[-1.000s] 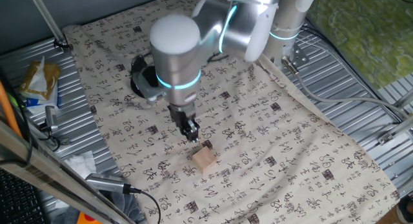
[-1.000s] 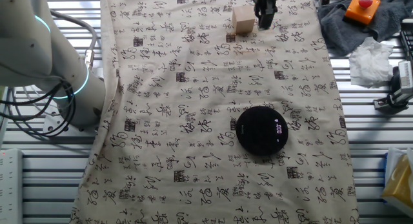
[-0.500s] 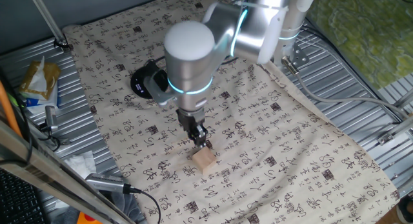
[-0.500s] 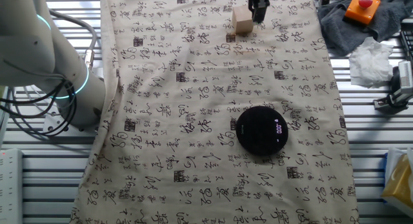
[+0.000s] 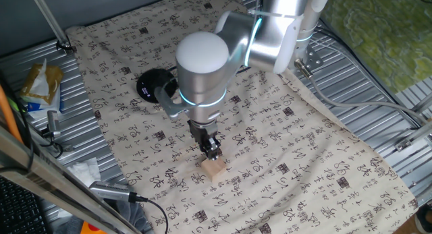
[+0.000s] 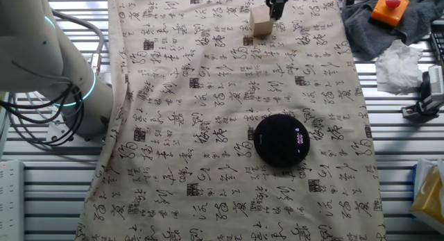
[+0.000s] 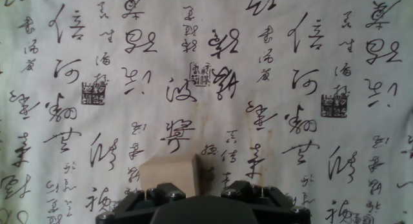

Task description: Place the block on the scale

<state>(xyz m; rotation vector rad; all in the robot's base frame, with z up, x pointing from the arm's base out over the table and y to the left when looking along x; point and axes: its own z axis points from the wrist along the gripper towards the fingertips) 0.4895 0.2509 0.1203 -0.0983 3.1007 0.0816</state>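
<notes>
The jaws of the black two-finger gripper (image 5: 212, 150) point down at the small light tan wooden cube (image 5: 214, 168), their tips right at its upper edge, and they are spread about halfway, though the fingers overlap in both fixed views. No grip on the cube is visible; it rests on the cream cloth printed with black calligraphy (image 5: 304, 146) that covers the counter. In the other fixed view the cube (image 6: 261, 22) sits near the top edge of the picture with the gripper (image 6: 277, 6) touching or just beside its right top corner. The hand view shows the cube (image 7: 169, 175) low and left of centre, just ahead of the left finger base, not centred between the two. The flat round black disc scale (image 6: 281, 139), with its pale lit display at the right rim, lies well apart from the cube on the same cloth (image 6: 208, 130); in one fixed view it (image 5: 152, 82) is partly hidden behind the silver arm (image 5: 202, 65). Off the cloth lie a grey rag with an orange box and red button (image 6: 386, 8), crumpled white tissue (image 6: 399, 66) and a yellow packet (image 5: 39, 82) on the ribbed metal counter (image 5: 378, 79).
</notes>
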